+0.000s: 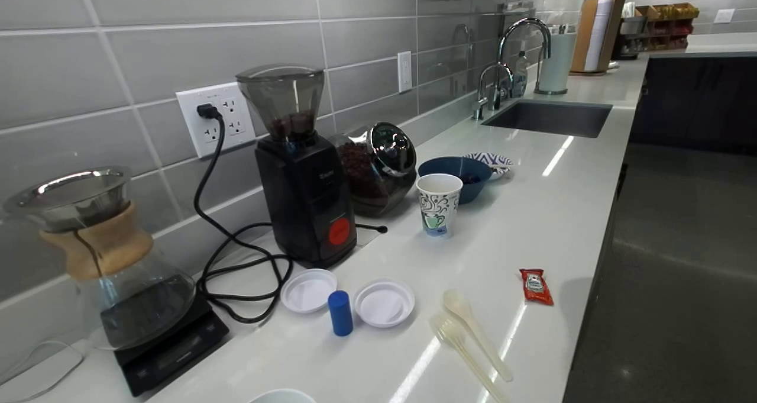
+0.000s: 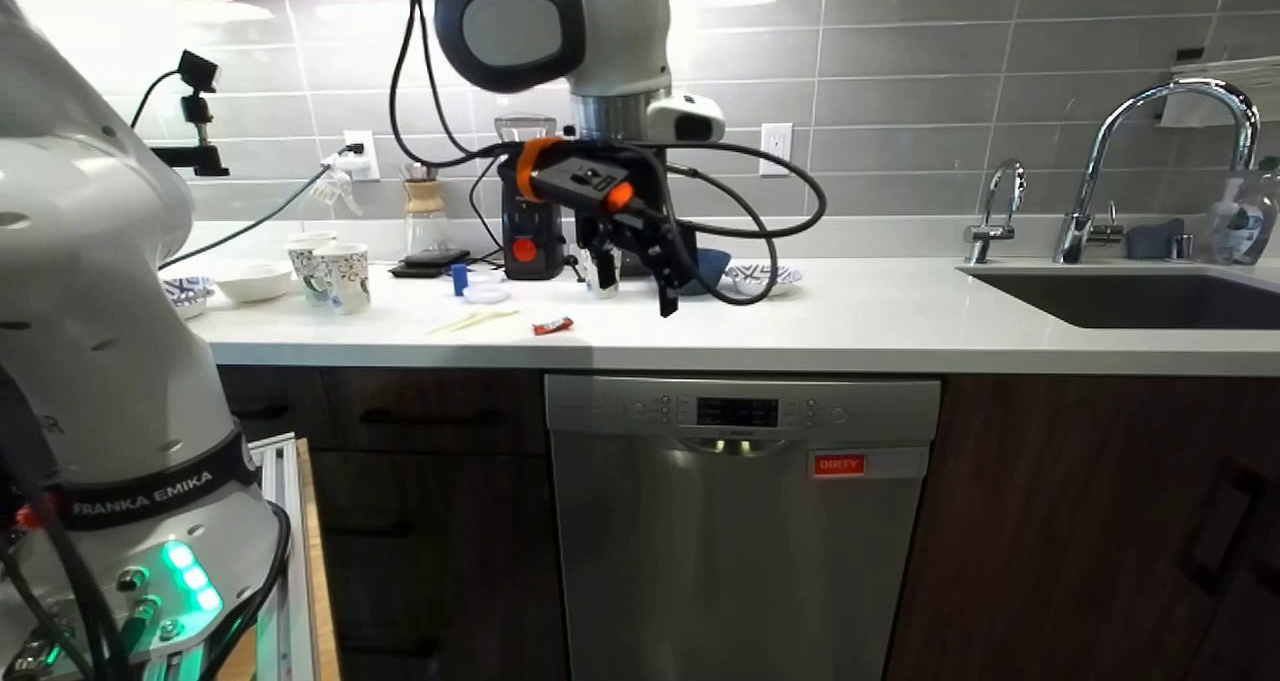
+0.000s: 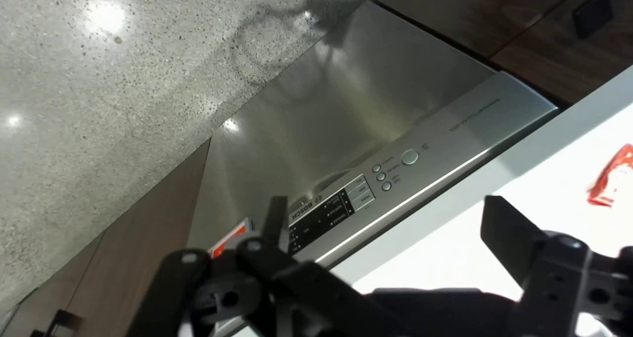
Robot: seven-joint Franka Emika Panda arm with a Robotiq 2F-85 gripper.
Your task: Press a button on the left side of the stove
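Note:
No stove shows; a steel dishwasher with a control panel stands under the counter. It also shows in the wrist view. Left of its dark display are a large round button and a column of small round buttons. In the wrist view the panel lettering is upside down and the display is partly hidden by a finger. My gripper is open and empty, its fingers wide apart in the wrist view. It hangs over the counter above the dishwasher, apart from the buttons.
The white counter has a front edge above the panel. It holds a red packet, plastic cutlery, a paper cup, a coffee grinder and a blue bowl. A loose cable loops beside the gripper.

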